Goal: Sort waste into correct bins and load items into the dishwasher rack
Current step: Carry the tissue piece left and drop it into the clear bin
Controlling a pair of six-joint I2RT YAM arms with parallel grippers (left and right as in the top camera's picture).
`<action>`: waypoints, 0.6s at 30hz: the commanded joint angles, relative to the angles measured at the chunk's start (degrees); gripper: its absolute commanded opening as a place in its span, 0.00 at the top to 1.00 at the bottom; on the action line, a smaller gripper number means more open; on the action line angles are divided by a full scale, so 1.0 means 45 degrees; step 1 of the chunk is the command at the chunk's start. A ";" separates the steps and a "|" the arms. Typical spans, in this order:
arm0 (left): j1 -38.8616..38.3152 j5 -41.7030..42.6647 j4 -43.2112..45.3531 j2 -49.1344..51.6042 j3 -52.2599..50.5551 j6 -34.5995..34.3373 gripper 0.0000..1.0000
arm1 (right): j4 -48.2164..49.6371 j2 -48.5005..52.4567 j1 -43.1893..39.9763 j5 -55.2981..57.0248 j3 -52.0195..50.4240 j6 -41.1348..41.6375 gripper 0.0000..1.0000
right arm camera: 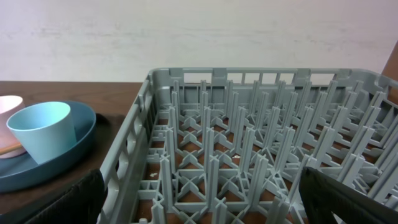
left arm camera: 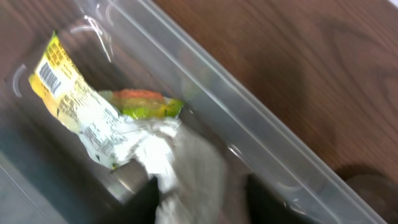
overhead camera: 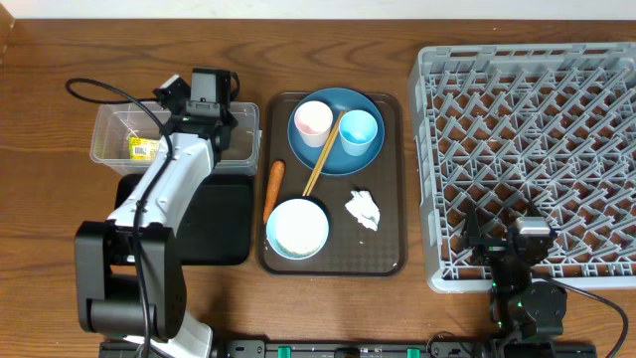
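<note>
Dark wooden counter, pale wall behind

The counter [overhead camera: 40, 229] is brown wood, its grain running left to right, evenly lit. Past its far edge, the right wrist view shows 1 plain whitish wall [right arm camera: 199, 31], faintly mottled.

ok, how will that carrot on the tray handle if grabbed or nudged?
Carrot looks rigid, so probably won't flex in a grip. Round and tapered, lying flat: a nudge would likely roll it in an arc. The tray rim beside it may stop that.
</note>
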 commanded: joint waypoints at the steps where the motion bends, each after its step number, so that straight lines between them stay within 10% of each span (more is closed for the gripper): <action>1: 0.0034 -0.0019 0.0019 -0.0398 0.0034 0.0359 0.31 | -0.0015 -0.0092 0.0117 0.0039 -0.0044 0.0039 0.01; 6: -0.0039 0.0447 -0.0223 -0.1545 0.0034 0.0661 0.25 | -0.0015 -0.0092 0.0117 0.0039 -0.0044 0.0039 0.01; 18: -0.2793 0.9515 -0.5275 -0.4935 0.0034 0.0651 0.25 | -0.0015 -0.0092 0.0117 0.0039 -0.0044 0.0039 0.01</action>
